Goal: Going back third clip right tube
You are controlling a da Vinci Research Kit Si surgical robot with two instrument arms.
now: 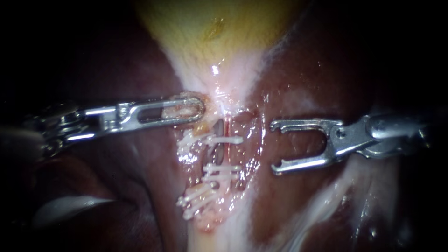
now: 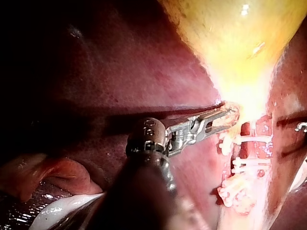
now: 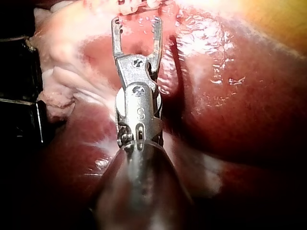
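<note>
The yellow gallbladder [image 1: 219, 28] narrows to a pale neck between lobes of dark red liver [image 1: 317, 74]. Below the neck, several white clips [image 1: 223, 139] lie across the exposed tubes [image 1: 218, 154], with more clips [image 1: 198, 196] lower down. My left instrument [image 1: 200, 108] is shut on pale tissue at the neck, just above the top clip; the left wrist view shows the same grip [image 2: 230, 115] above the clips [image 2: 250, 140]. My right instrument [image 1: 274, 147] stands to the right of the clips, jaws wide open and empty, apart from the tissue. In the right wrist view it [image 3: 136, 21] points toward the clips.
A pale glossy fold [image 1: 70, 207] lies at the lower left beside the liver. White fatty strands [image 1: 326, 200] run under the right instrument's shaft. Its hooked tip [image 2: 302, 127] shows beyond the clips in the left wrist view.
</note>
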